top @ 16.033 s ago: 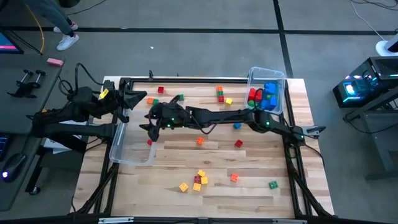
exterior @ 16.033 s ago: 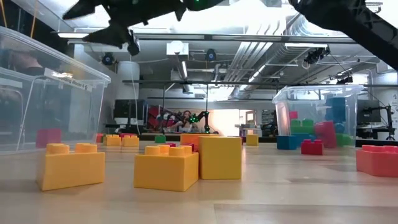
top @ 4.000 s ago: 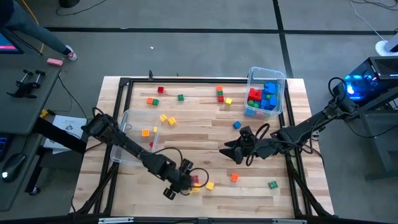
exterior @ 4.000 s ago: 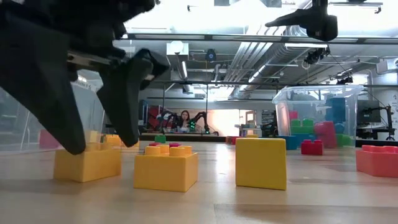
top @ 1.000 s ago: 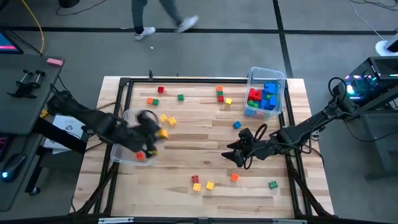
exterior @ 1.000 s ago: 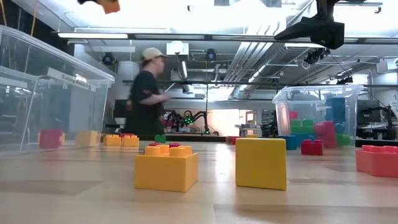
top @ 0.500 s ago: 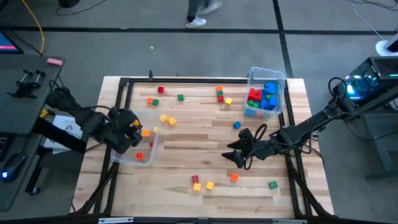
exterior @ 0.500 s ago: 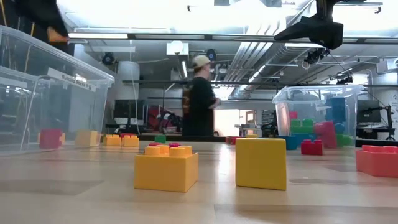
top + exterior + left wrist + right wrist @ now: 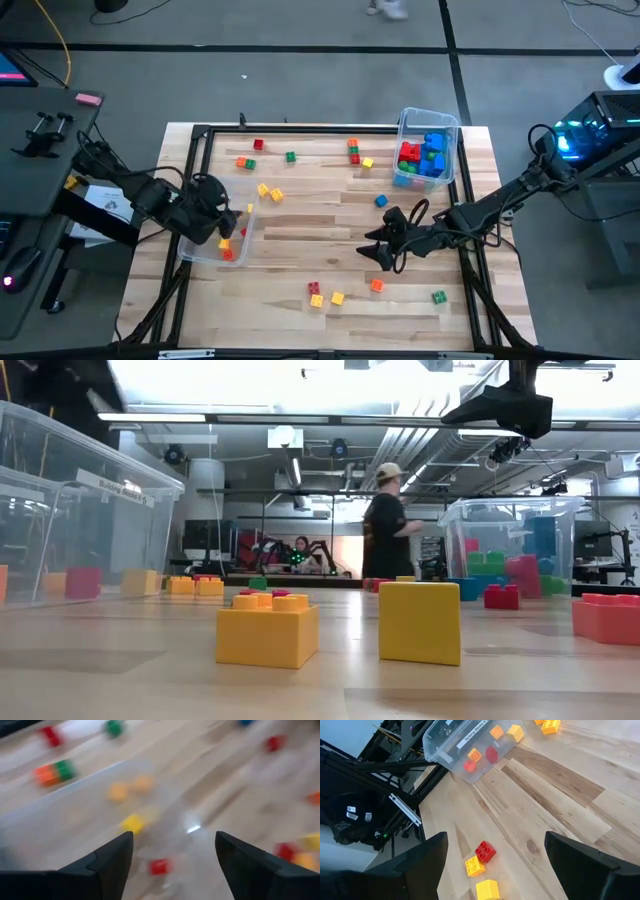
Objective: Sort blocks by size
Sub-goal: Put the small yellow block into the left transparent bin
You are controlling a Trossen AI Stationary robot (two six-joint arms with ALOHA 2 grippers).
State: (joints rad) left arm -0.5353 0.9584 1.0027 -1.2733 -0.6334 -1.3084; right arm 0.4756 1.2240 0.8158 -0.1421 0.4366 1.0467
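Note:
My left gripper (image 9: pixel 221 222) hangs open over the clear bin (image 9: pixel 190 250) at the table's left, with nothing between its fingers (image 9: pixel 174 836). Small blocks lie on the bin's floor: an orange one (image 9: pixel 225 243), a red one (image 9: pixel 228 256) and a yellow one (image 9: pixel 133 823). My right gripper (image 9: pixel 371 248) hovers open above the table's middle right, empty (image 9: pixel 496 836). Below it lie a red block (image 9: pixel 485 851) and two yellow blocks (image 9: pixel 474 866). Other loose blocks (image 9: pixel 265 190) are scattered over the wooden table.
A second clear bin (image 9: pixel 445 125) at the far right holds larger red, blue and green blocks. Loose blocks lie near the front edge (image 9: pixel 337 298) and along the far edge (image 9: pixel 353 150). A black frame (image 9: pixel 300 128) borders the table. A person (image 9: pixel 385 525) walks behind it.
My left gripper has carried an orange block toward the table's left edge, over the left bin, rolling its wrist as it went. It has let go of the block, which has dropped to the bin's floor. My right arm has drawn back to the right.

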